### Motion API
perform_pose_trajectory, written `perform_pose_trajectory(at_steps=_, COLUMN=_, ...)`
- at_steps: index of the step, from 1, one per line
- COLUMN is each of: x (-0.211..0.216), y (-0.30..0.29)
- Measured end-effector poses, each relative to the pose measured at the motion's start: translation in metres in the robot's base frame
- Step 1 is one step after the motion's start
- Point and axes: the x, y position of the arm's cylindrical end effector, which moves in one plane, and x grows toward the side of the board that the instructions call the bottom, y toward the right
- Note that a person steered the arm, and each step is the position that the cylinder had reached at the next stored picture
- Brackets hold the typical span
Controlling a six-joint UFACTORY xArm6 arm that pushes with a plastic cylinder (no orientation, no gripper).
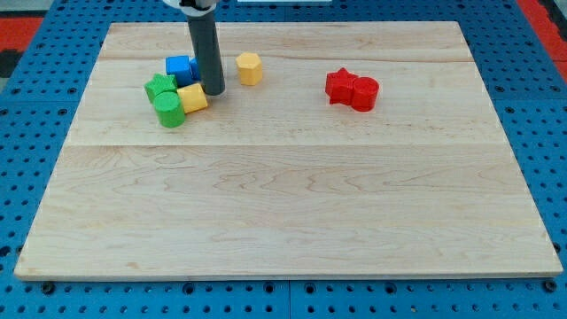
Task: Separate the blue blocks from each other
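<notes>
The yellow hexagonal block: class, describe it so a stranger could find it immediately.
Start at the wooden board's top edge, left of centre. Just right of my tip stands the yellow hexagonal block, alone. The other yellow block is pressed into the green-and-blue cluster.

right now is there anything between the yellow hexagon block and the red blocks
No. In the camera view the stretch of board between the yellow hexagon block and the red blocks is bare wood. My tip sits to the view's left, by the blue block.

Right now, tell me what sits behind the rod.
The rod covers part of the second blue block; the rest of it shows left of the rod. My tip rests beside the yellow block.
</notes>
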Motion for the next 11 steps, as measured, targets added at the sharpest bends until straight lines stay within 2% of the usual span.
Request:
perform_pose_trajectory(at_steps=1, x=0.012, y=-0.038)
perform_pose_trajectory(at_steps=2, x=0.012, y=-0.032)
perform_pose_trajectory(at_steps=4, x=-0.032, y=-0.033)
perform_pose_trajectory(at_steps=6, x=-0.058, y=-0.061)
perform_pose_trajectory(at_steps=7, x=-0.034, y=-0.064)
perform_pose_trajectory(at_steps=11, x=-0.045, y=0.000)
